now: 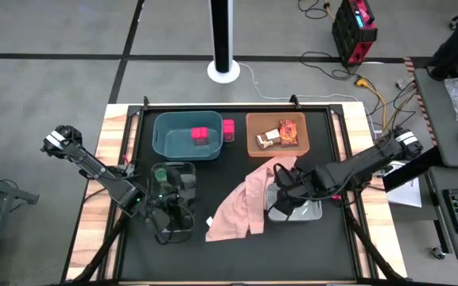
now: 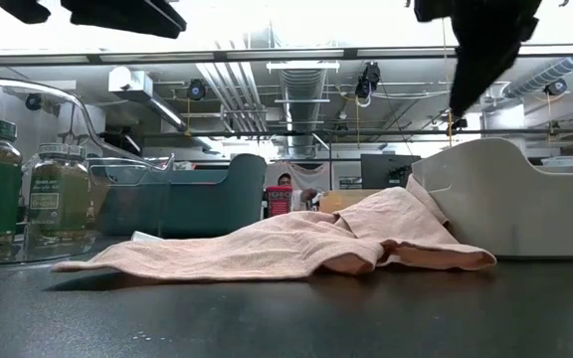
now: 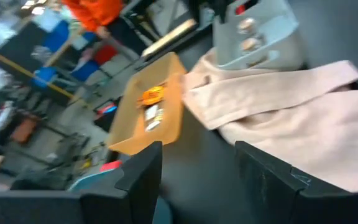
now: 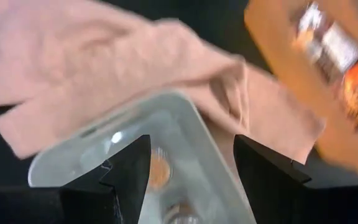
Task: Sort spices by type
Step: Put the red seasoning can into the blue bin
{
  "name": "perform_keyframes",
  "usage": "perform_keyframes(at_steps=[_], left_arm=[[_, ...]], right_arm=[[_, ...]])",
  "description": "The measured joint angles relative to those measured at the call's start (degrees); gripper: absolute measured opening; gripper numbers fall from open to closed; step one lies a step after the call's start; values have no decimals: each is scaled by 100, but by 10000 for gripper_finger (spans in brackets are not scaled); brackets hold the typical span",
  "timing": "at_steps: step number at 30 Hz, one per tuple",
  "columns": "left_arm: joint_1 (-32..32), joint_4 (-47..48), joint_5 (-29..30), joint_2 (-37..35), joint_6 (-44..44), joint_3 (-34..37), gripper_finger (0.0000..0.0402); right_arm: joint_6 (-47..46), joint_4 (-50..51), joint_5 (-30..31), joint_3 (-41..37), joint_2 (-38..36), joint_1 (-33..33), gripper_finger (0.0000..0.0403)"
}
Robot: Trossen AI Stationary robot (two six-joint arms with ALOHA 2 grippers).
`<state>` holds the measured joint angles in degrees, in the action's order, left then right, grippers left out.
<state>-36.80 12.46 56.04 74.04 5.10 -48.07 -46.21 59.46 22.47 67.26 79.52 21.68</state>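
Note:
Two dark jars with green lids [image 1: 165,176] stand in the clear bin [image 1: 183,168], also at the left of the low view [image 2: 58,194]. Brownish jars with pinkish tops [image 3: 248,35] sit in the grey bin [image 1: 312,213]; one jar [image 4: 159,172] shows below my right gripper. Pink boxes [image 1: 199,135] lie in the teal bin [image 1: 165,135], and one more pink box [image 1: 228,129] stands beside it. Packets [image 1: 281,133] lie in the orange bin [image 1: 254,143]. My left gripper [image 1: 172,213] [image 3: 197,149] is open, near the clear bin. My right gripper [image 1: 283,195] [image 4: 191,143] is open over the grey bin.
A large pink cloth [image 1: 241,205] lies crumpled on the black mat between the clear and grey bins, one end draped against the grey bin [image 2: 515,199]. The teal bin [image 2: 202,199] and the orange bin [image 3: 151,109] stand along the far side. People show beyond the table.

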Motion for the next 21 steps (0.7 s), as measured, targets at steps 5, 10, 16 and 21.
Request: perform_keyframes(at_steps=[5, 10, 16, 21], left_arm=[[0, -40, -596, 0, -6, 0, 184], [0, -86, -1165, 0, -481, 0, 184], [0, -258, -1419, 0, -1612, 0, 184], [0, -262, -1424, 0, -2202, 0, 184]], right_arm=[[465, -397, 720, -22, -34, 140, 219], [1046, -1010, 1197, -59, -32, 170, 221], [2072, -2324, 1927, -207, -32, 144, 216], [2863, -3589, 2161, -310, 17, -209, 202]])
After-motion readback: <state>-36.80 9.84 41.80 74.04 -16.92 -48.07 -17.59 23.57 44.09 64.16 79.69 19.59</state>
